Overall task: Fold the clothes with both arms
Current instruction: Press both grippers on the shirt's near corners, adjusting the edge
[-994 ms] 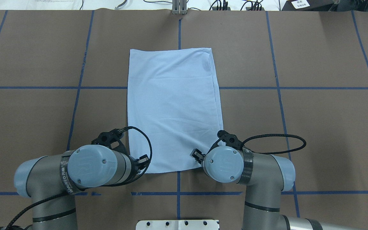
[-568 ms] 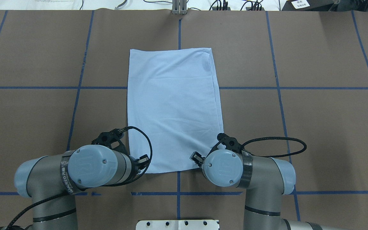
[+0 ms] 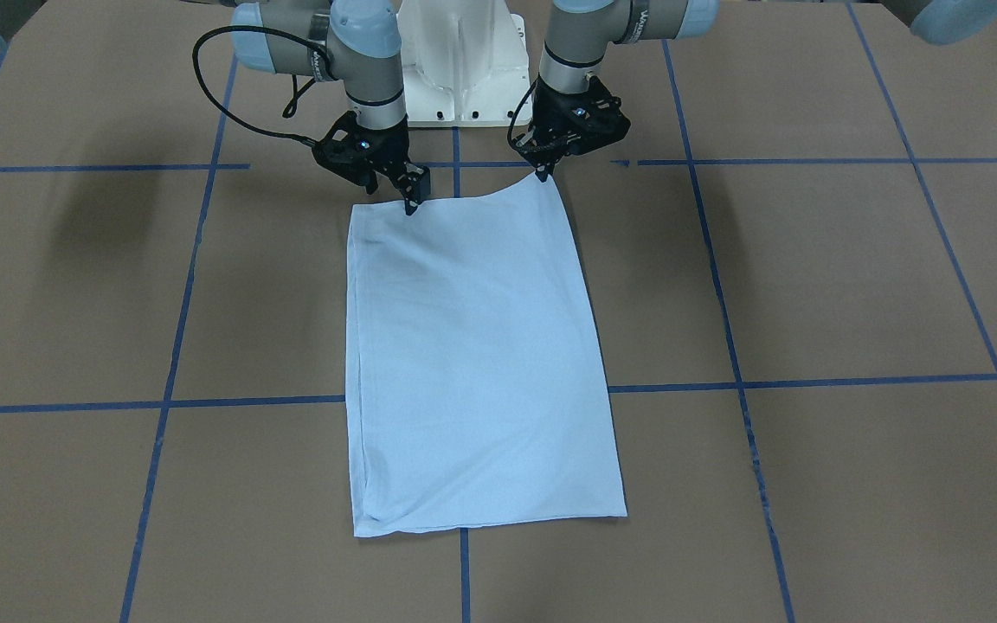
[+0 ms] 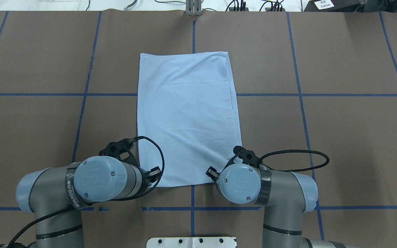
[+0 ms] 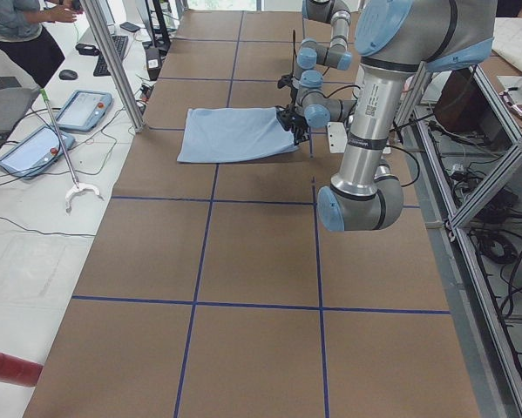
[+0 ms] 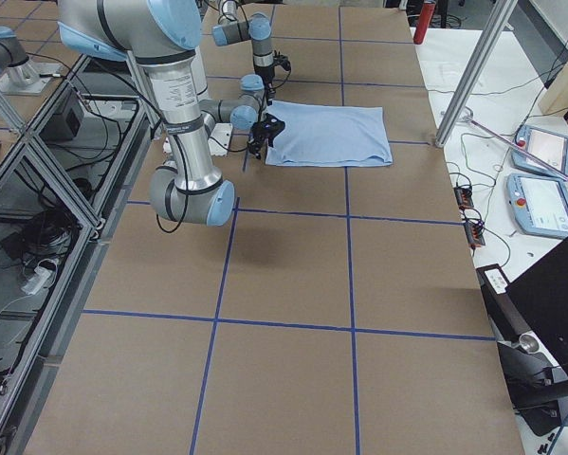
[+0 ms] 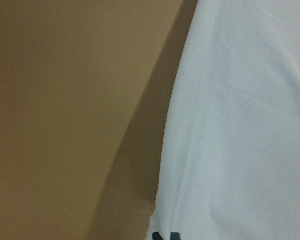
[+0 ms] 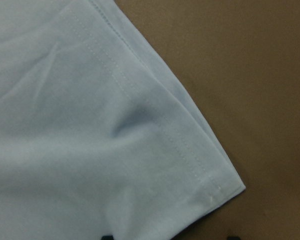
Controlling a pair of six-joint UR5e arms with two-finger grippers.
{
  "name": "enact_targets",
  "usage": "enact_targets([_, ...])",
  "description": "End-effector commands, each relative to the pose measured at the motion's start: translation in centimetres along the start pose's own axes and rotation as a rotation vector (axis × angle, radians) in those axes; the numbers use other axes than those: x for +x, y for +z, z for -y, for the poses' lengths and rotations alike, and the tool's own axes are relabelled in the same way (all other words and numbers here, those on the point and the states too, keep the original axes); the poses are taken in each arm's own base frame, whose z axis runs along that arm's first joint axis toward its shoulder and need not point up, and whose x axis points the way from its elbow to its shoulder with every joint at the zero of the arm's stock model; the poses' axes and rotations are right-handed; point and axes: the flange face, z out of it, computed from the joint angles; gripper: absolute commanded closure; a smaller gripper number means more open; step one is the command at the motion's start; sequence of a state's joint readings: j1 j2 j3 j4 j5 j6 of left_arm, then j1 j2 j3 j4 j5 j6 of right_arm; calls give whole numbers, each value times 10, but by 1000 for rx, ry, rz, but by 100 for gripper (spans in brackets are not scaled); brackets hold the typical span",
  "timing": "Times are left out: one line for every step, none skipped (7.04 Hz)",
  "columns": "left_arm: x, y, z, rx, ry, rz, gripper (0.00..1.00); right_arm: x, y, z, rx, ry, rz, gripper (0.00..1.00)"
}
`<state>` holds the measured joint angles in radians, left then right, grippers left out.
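Observation:
The light blue T-shirt (image 3: 481, 346) lies folded into a long rectangle mid-table, its print and collar hidden; it also shows in the overhead view (image 4: 188, 113). My left gripper (image 3: 542, 173) is shut on the shirt's near corner and holds it peaked slightly off the table; the left wrist view shows the cloth (image 7: 240, 125) raised over its shadow. My right gripper (image 3: 408, 201) is down at the other near corner, its fingers apart. The right wrist view shows that hemmed corner (image 8: 89, 125) lying flat between the fingertips.
The white pedestal base (image 3: 464, 78) stands just behind both grippers. Blue tape lines grid the brown table (image 4: 322, 120). A metal post (image 4: 193, 8) stands at the far edge. Teach pendants (image 5: 77, 109) and a person (image 5: 21, 35) are beyond the table.
My right wrist has shifted a little toward the robot base and inward over the shirt's near corner. The left arm and the shirt have hardly moved.

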<state>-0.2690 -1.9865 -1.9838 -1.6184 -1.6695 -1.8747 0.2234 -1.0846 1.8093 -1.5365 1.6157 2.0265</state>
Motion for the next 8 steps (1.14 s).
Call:
enact_targets([0, 1, 0, 1, 2, 2, 100, -3, -4, -2, -6, -3, 8, 81])
enact_targets([0, 1, 0, 1, 2, 2, 100, -5, -7, -2, -9, -3, 15, 100])
enact_targets([0, 1, 0, 1, 2, 2, 100, -8, -9, 6, -3, 4, 18, 100])
enact_targets([0, 1, 0, 0, 2, 0, 100, -10, -12, 10, -3, 8, 24, 100])
enact_targets([2, 0, -1, 0, 3, -6, 100, -14, -16, 17, 2, 16, 33, 100])
enact_targets([3, -1, 1, 2, 22, -7, 100, -16, -22, 19, 2, 17, 49, 100])
enact_targets([4, -4, 0, 1, 27, -11, 100, -18, -38, 18, -8, 20, 78, 100])
enact_targets([4, -7, 1, -1, 27, -15, 100, -18, -56, 19, -23, 16, 106, 100])
